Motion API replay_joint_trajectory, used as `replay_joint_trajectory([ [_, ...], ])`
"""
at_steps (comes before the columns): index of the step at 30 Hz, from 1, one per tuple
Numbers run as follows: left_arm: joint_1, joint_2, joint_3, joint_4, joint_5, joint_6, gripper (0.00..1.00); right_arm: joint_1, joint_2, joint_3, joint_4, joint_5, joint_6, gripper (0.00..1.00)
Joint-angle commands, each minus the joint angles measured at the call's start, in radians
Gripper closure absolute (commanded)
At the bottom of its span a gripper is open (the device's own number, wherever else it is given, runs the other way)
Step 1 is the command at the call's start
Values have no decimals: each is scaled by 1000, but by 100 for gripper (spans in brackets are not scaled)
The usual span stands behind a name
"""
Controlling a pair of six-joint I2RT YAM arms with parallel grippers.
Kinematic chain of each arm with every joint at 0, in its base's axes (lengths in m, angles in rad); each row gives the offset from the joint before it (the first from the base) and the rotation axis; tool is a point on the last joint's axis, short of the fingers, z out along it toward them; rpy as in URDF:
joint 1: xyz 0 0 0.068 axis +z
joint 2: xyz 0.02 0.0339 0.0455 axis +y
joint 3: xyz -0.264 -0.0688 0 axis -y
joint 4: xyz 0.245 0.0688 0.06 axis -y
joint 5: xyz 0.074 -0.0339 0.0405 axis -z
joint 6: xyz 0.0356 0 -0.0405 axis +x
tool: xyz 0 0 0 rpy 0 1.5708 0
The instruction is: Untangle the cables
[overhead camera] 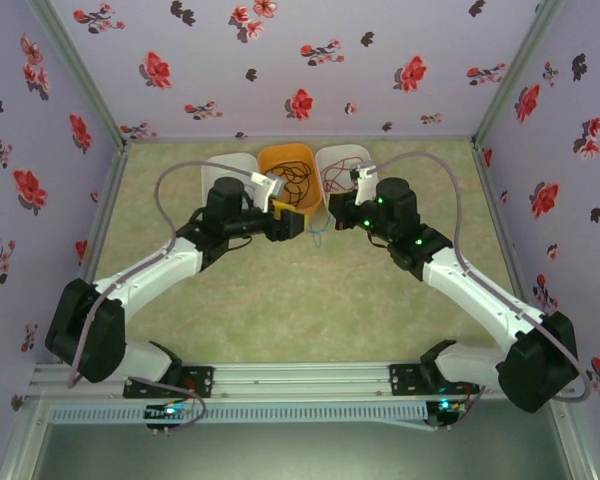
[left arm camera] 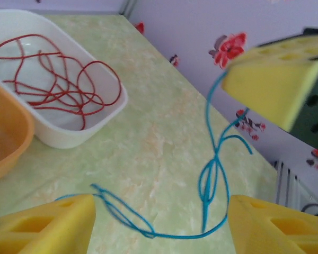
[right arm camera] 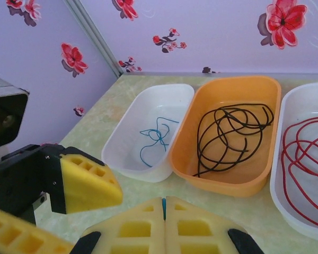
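Observation:
A light blue cable (left arm camera: 212, 174) trails in loops over the green table between my two grippers (overhead camera: 320, 238). My right gripper (right arm camera: 163, 211) is shut on its upper end, a blue sliver showing between the pressed yellow pads; in the left wrist view that pad (left arm camera: 270, 84) holds the strand up. My left gripper (left arm camera: 161, 227) is open, high over the table, its fingers (left arm camera: 53, 225) either side of the cable's lower loop without touching it. A red cable (left arm camera: 58, 79) lies in a white tray (left arm camera: 69, 138). A black cable (right arm camera: 230, 129) lies in the orange tray (right arm camera: 222, 177). Another blue cable (right arm camera: 156, 135) lies in the left white tray (right arm camera: 122, 159).
The three trays stand side by side at the back of the table: white (overhead camera: 228, 172), orange (overhead camera: 285, 160), white (overhead camera: 345, 162). Flowered purple walls (overhead camera: 300, 60) close in the back and both sides. Both arms meet just in front of the trays.

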Motion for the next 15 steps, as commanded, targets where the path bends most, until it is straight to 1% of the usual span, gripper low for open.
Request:
replay_joint_trajectory([
  [1, -35, 24, 77, -106, 28, 150, 37, 9, -27, -4, 35, -17, -20, 100],
  [2, -41, 33, 89, -123, 28, 162, 39, 10, -27, -3, 37, -18, -20, 100],
  [5, -51, 62, 119, -147, 28, 172, 48, 11, -24, 0, 40, -22, -17, 100],
  [8, -59, 84, 135, -154, 28, 180, 61, 13, -22, 3, 40, -24, -16, 100],
  [9, -60, 92, 140, -155, 28, 177, 70, 13, -23, 3, 38, -23, -16, 99],
  [11, -60, 100, 143, -152, 28, 170, 80, 13, -23, 6, 32, -20, -16, 99],
  [14, -61, 99, 138, -129, 27, 157, 92, 13, -23, 4, 28, -16, -15, 98],
  [15, -60, 96, 137, -126, 26, 157, 94, 13, -24, 4, 27, -12, -15, 98],
])
